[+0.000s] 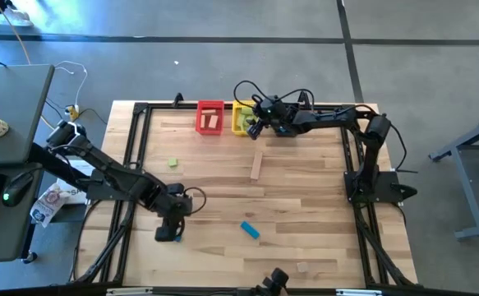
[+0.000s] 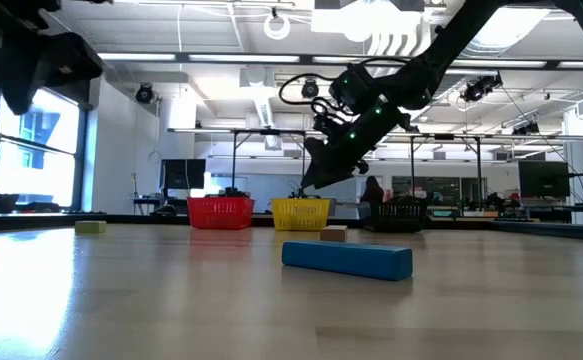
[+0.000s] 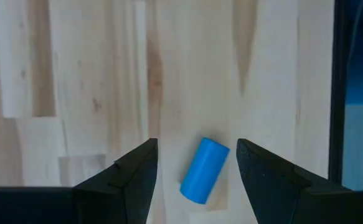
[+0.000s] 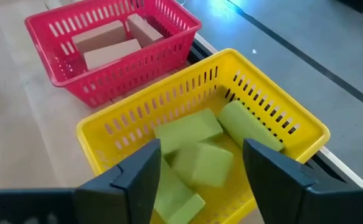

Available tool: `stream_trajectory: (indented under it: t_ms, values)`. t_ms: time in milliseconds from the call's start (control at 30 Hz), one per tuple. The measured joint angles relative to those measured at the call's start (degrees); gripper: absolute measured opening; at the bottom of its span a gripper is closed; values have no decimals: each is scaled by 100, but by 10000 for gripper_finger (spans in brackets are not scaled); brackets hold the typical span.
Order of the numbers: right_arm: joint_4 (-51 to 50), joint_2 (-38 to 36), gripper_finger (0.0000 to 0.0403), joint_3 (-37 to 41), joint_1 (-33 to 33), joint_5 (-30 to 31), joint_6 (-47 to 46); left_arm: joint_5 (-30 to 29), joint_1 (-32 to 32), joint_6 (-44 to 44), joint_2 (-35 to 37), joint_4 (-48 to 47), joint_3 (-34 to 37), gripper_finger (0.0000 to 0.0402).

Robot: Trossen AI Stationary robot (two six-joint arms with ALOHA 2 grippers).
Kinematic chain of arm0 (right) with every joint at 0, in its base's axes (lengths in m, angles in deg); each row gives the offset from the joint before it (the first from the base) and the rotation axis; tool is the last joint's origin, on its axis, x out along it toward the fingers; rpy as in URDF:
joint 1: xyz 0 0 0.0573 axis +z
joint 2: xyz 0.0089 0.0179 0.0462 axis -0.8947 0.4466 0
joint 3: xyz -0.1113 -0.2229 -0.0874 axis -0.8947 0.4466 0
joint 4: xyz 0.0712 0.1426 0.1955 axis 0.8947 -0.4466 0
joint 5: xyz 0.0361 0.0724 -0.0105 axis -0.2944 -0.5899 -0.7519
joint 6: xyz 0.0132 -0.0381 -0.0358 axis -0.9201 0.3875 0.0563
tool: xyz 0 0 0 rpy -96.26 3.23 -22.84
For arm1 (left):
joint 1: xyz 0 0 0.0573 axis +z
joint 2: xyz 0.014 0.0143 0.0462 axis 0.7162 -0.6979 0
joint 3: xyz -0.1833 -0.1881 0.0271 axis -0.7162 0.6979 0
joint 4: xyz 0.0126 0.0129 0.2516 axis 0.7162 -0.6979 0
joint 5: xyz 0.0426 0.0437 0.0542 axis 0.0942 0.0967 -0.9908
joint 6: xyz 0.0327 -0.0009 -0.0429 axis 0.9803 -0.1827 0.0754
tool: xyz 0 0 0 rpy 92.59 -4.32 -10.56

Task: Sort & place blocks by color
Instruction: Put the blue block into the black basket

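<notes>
We note left end effector (image 3: 195,165) spread apart astride a small blue cylinder block (image 3: 204,170); right end effector (image 4: 200,163) apart above yellow plastic bin (image 4: 137,121).

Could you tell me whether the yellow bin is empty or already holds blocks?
It holds blocks: the right wrist view shows several green blocks inside the yellow bin, under the open right pincer.

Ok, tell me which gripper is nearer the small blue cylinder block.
Left. The left gripper hangs open directly over the small blue cylinder block; the right gripper is across the table, above the yellow basket.
</notes>
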Motion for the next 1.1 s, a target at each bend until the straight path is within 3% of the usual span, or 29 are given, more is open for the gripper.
stream_trajectory:
  t_ms: [467, 733, 933, 1100]
  values:
    - [92, -325, 219, -2, 71, -1020, -365, -315, -802, -629, -411, -120, -2, 202]
    - [82, -754, 220, -2, 239, -1044, -361, -270, -1060, -493, -1215, -140, -2, 202]
    - [59, -951, 220, -2, 343, -1050, -362, 319, -1107, -495, -1817, -138, -2, 202]
    - [19, -975, 220, -2, 422, -1066, -361, 331, -1105, -493, -2252, -138, -2, 202]
